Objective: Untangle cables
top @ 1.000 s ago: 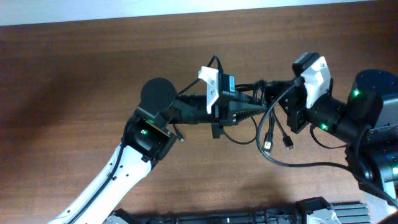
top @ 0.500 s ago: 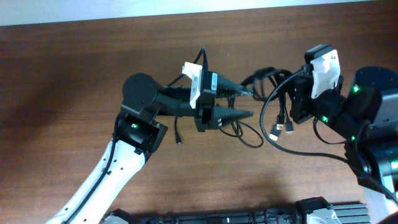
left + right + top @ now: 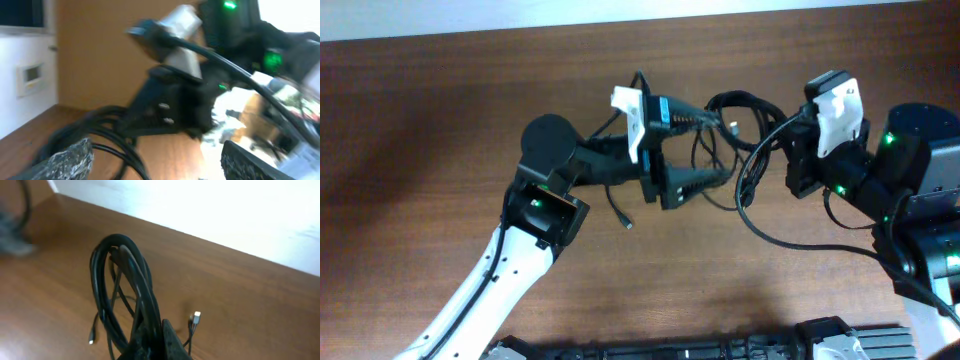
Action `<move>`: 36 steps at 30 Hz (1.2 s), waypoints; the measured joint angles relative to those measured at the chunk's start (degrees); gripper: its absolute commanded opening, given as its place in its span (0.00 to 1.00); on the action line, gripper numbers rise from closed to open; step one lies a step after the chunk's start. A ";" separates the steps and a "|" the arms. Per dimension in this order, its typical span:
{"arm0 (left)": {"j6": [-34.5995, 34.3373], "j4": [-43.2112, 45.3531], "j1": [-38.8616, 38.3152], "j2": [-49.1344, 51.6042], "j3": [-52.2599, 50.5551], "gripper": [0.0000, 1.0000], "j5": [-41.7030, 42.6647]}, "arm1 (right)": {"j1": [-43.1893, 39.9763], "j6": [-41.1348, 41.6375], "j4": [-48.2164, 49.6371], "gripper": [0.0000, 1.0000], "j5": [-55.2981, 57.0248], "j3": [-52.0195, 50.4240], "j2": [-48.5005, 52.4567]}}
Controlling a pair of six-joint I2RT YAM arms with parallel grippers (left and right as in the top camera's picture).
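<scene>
The cables (image 3: pixel 738 104) are a bundle of thin black cords, looped and hanging between the two arms. My right gripper (image 3: pixel 761 160) is shut on the cables; in the right wrist view the loops (image 3: pixel 124 278) rise out of its gripper (image 3: pixel 161 336). A silvery plug (image 3: pixel 196 316) dangles beside it. My left gripper (image 3: pixel 724 148) stands wide open beside the bundle, with some strands crossing between its fingers. In the left wrist view its gripper (image 3: pixel 156 161) is open, and cable strands (image 3: pixel 116 146) run past the left finger (image 3: pixel 67 159). One loose cable end (image 3: pixel 627 224) hangs above the table.
The brown wooden table (image 3: pixel 440 120) stretches left and back to a white wall. The right arm's body (image 3: pixel 910 190) fills the right side, and the left arm (image 3: pixel 520 250) comes in from the lower left. Black equipment (image 3: pixel 720 345) lines the front edge.
My left gripper has gone from shut to wide open, shifting a little left and toward the back. The right gripper kept its hold and drew the bundle slightly right.
</scene>
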 measured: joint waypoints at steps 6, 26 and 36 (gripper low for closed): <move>-1.14 -5.27 0.00 0.00 0.02 0.80 -10.43 | 0.00 -4.76 -0.22 0.04 -5.55 0.00 0.00; -9.81 -11.28 0.28 -0.07 0.02 0.47 -15.37 | 0.00 -9.97 0.44 0.04 -13.33 0.00 -0.76; -10.78 -10.71 0.39 -0.11 0.02 0.34 -13.00 | 0.00 -10.38 0.42 0.04 -13.00 0.00 -0.76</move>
